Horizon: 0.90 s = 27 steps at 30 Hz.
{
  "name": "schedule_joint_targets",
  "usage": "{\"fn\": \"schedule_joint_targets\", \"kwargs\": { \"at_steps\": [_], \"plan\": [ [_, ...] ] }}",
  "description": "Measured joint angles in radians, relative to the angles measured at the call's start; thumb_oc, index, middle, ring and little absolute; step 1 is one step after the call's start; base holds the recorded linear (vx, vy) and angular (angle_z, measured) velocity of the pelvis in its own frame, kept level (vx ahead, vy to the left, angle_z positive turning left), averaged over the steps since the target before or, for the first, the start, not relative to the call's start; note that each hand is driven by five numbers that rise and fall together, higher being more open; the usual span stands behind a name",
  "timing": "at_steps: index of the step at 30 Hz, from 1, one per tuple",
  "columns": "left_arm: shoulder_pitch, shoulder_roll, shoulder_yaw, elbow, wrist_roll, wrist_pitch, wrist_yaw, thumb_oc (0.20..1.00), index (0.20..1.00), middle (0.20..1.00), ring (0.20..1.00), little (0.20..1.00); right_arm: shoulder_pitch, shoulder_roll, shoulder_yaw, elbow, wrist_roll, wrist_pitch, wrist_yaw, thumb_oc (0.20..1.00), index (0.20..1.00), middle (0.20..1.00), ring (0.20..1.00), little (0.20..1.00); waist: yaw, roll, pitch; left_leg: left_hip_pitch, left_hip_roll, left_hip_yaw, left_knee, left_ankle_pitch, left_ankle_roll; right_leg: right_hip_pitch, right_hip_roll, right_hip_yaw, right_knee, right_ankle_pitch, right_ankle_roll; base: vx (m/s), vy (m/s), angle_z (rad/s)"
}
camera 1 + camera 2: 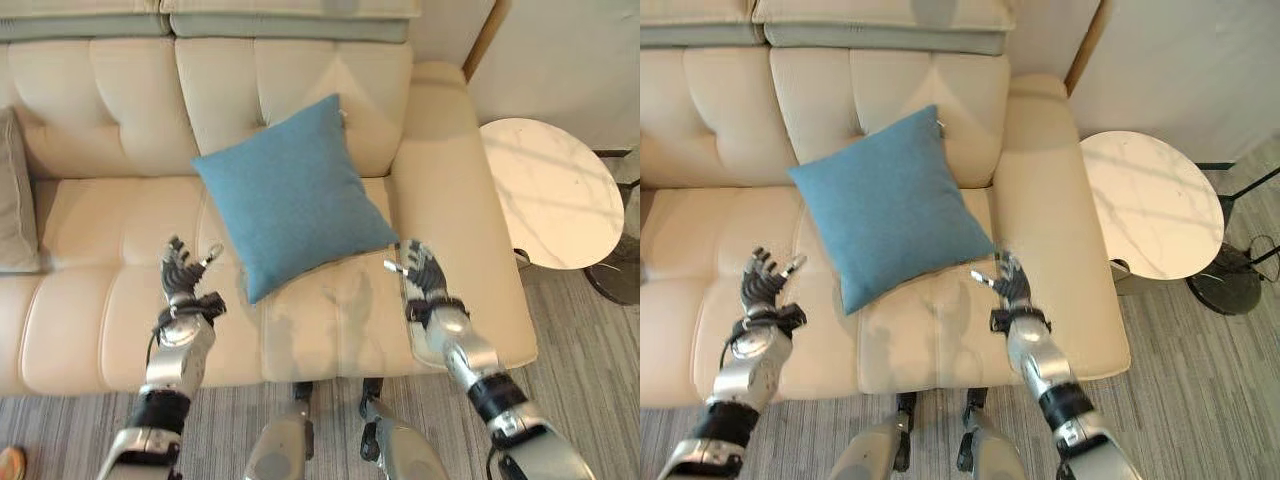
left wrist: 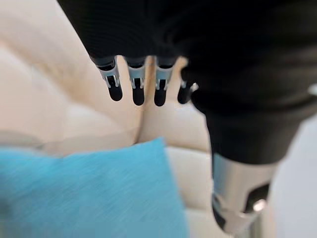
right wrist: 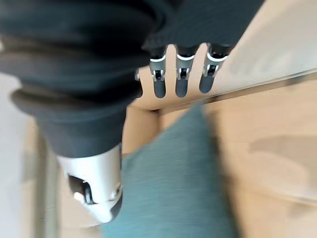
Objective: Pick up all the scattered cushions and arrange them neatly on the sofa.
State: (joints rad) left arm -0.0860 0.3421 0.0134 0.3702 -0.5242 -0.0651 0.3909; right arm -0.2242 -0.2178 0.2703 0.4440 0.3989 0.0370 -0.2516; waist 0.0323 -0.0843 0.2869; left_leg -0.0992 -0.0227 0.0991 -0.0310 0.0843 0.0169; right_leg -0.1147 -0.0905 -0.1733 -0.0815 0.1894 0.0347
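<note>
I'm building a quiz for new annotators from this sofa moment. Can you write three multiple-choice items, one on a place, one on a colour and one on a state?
1. Where is the blue cushion?
A. on the floor
B. on the sofa, leaning on its backrest
C. on the round side table

2. What colour is the sofa?
A. cream
B. black
C. red

3. How are the left hand and right hand?
A. both clamped on the cushion
B. one holds it
C. both open, holding nothing

Answers: 1 B, its upper corner rests against the backrest; 2 A, pale cream upholstery; 3 C, the fingers are spread just short of the cushion.
</note>
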Motion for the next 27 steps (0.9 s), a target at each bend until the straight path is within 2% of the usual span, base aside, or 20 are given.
{"fn": "schedule_joint_targets", "kwargs": {
  "at_steps": [3, 4, 8, 11, 14, 17, 18, 20, 25, 27],
  "plan": [
    [0.102, -0.004, -0.002, 0.023, 0.027, 0.035, -0.034, 1.0, 1.0, 1.0, 1.0, 1.0, 0.086, -0.042, -0.033, 0.011, -0.037, 0.011, 0.017, 1.0, 1.0, 1.0, 1.0, 1.0, -0.012, 0.007, -0.043, 0.025, 0.0, 0.022, -0.025, -0.005, -0.005, 0.006, -0.001, 0.013, 0.0, -0.018, 0.017, -0.02, 0.032, -0.21],
    [0.128, -0.003, -0.001, 0.113, 0.1, 0.036, -0.084, 1.0, 1.0, 1.0, 1.0, 1.0, 0.117, -0.046, -0.087, 0.097, -0.096, 0.011, 0.043, 1.0, 1.0, 1.0, 1.0, 1.0, -0.021, 0.018, -0.066, 0.051, -0.001, 0.026, -0.039, -0.002, -0.008, 0.024, 0.0, 0.018, -0.003, -0.02, 0.021, -0.02, 0.027, -0.06],
    [0.168, -0.014, -0.01, 0.384, 0.194, 0.097, -0.155, 1.0, 1.0, 1.0, 1.0, 1.0, 0.167, -0.077, -0.128, 0.256, -0.171, 0.039, 0.064, 1.0, 1.0, 1.0, 1.0, 1.0, -0.027, 0.052, -0.148, 0.096, 0.001, 0.05, -0.056, -0.01, -0.002, 0.044, -0.002, 0.034, -0.007, -0.048, 0.028, -0.01, 0.006, -0.23],
    [0.14, -0.024, -0.022, 0.621, 0.283, 0.109, -0.196, 1.0, 1.0, 1.0, 1.0, 1.0, 0.158, -0.071, -0.128, 0.459, -0.226, 0.03, 0.08, 1.0, 1.0, 1.0, 1.0, 1.0, -0.037, 0.051, -0.167, 0.109, 0.005, 0.059, -0.056, -0.012, -0.001, 0.06, -0.003, 0.031, -0.007, -0.046, 0.032, 0.0, -0.007, -0.11],
    [0.142, -0.037, -0.022, 0.747, 0.323, 0.133, -0.206, 1.0, 1.0, 1.0, 1.0, 1.0, 0.165, -0.061, -0.13, 0.599, -0.254, 0.054, 0.085, 1.0, 1.0, 1.0, 1.0, 1.0, -0.039, 0.041, -0.184, 0.12, 0.006, 0.065, -0.057, -0.014, 0.002, 0.061, -0.003, 0.032, -0.007, -0.047, 0.033, 0.01, -0.007, -0.07],
    [0.156, -0.041, -0.018, 0.818, 0.352, 0.14, -0.217, 1.0, 1.0, 1.0, 1.0, 1.0, 0.17, -0.053, -0.127, 0.682, -0.294, 0.058, 0.094, 1.0, 1.0, 1.0, 1.0, 1.0, -0.037, 0.049, -0.204, 0.119, 0.026, 0.077, -0.058, -0.014, 0.006, 0.067, -0.001, -0.006, 0.0, -0.051, 0.045, 0.01, -0.008, -0.1],
    [0.161, -0.039, -0.018, 0.829, 0.359, 0.142, -0.219, 1.0, 1.0, 1.0, 1.0, 1.0, 0.18, -0.053, -0.128, 0.696, -0.307, 0.061, 0.1, 1.0, 1.0, 1.0, 1.0, 1.0, -0.04, 0.032, -0.22, 0.12, 0.026, 0.077, -0.058, -0.014, 0.006, 0.068, -0.004, -0.019, 0.0, -0.052, 0.045, 0.0, 0.0, 0.0],
    [0.167, -0.036, -0.02, 0.848, 0.391, 0.143, -0.226, 1.0, 1.0, 1.0, 1.0, 1.0, 0.209, -0.058, -0.13, 0.704, -0.328, 0.061, 0.104, 1.0, 1.0, 1.0, 1.0, 1.0, -0.041, 0.023, -0.233, 0.132, 0.024, 0.07, -0.058, -0.014, 0.004, 0.073, -0.001, -0.019, -0.006, -0.05, 0.042, -0.02, 0.004, 0.06],
    [0.162, -0.024, -0.031, 0.779, 0.396, 0.137, -0.231, 1.0, 1.0, 1.0, 1.0, 1.0, 0.213, -0.068, -0.13, 0.672, -0.34, 0.058, 0.111, 1.0, 1.0, 1.0, 1.0, 1.0, -0.041, 0.024, -0.232, 0.121, 0.025, 0.069, -0.058, -0.014, 0.004, 0.073, -0.003, -0.019, -0.007, -0.051, 0.046, -0.07, 0.027, -0.03],
    [0.154, -0.018, -0.031, 0.763, 0.396, 0.13, -0.231, 1.0, 1.0, 1.0, 1.0, 1.0, 0.212, -0.068, -0.131, 0.662, -0.339, 0.055, 0.112, 1.0, 1.0, 1.0, 1.0, 1.0, -0.044, 0.02, -0.23, 0.12, 0.025, 0.069, -0.058, -0.014, 0.004, 0.065, -0.003, -0.019, -0.007, -0.06, 0.059, -0.07, 0.019, 0.03]
  ]
}}
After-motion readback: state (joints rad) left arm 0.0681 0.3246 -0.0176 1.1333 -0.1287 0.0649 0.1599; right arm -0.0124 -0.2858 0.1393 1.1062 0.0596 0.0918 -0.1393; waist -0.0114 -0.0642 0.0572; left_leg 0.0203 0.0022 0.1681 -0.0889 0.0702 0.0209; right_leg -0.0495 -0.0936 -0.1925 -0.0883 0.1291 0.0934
